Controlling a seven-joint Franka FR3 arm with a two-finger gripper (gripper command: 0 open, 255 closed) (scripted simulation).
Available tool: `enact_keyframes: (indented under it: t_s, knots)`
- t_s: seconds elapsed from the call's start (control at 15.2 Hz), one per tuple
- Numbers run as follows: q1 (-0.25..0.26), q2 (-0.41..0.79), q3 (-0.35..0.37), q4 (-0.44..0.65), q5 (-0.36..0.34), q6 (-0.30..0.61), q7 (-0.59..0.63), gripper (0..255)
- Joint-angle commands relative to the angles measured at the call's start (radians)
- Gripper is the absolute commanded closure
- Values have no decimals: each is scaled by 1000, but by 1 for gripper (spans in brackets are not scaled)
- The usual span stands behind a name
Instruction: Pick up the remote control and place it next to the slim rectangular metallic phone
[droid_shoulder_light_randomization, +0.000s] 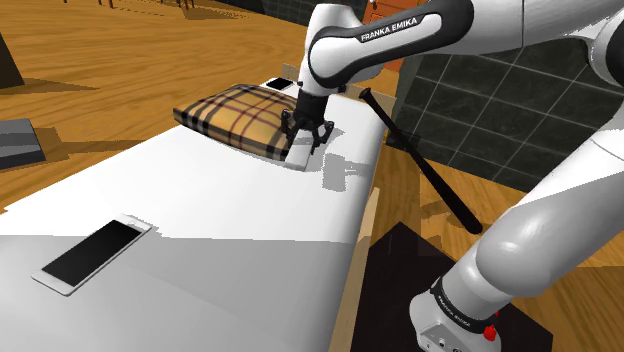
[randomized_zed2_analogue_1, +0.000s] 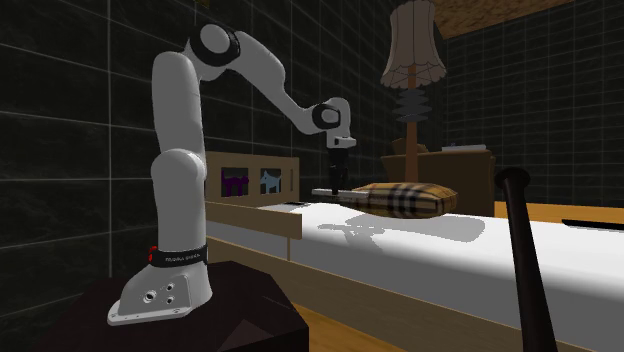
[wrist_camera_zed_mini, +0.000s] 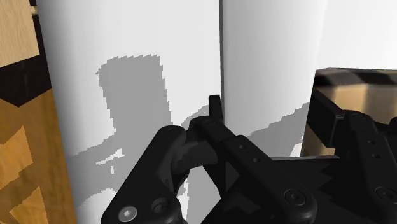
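**Evidently Gripped: Remote by the Pillow, Phone Far Down the Surface**

The black gripper (droid_shoulder_light_randomization: 306, 138) stands nose-down at the edge of the plaid pillow (droid_shoulder_light_randomization: 240, 112), over the white surface (droid_shoulder_light_randomization: 200, 200). In the wrist view its fingers (wrist_camera_zed_mini: 215, 118) press against the two long sides of the remote control (wrist_camera_zed_mini: 267, 57), which is rendered plain white. The jaws are clamped on it, not standing free of it. The remote's long axis runs straight away from the hand camera, crosswise to the line between the fingers. In the second exterior view one end juts out of the gripper toward that view's left. There it sits a little above the surface.

The coming move turns on direction. The phone (droid_shoulder_light_randomization: 95, 255), slim with a dark face and a pale rim, lies flat on the same surface. It is well apart from the gripper, toward the shoulder view's lower left. Its long axis slants from that view's lower left to upper right, roughly along the line joining it to the gripper. As I judge it, the carry is a long diagonal run away from the pillow, ending with the remote laid alongside the phone. The grasp looks done, and the transport and placing are left.
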Motion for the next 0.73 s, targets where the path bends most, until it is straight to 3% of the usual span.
enact_keyframes:
  t_s: [0.0,0.66]
  knots:
    - [22,27,27,32,-7,-4,54,255]
    - [147,220,130,263,-86,-51,316,255]
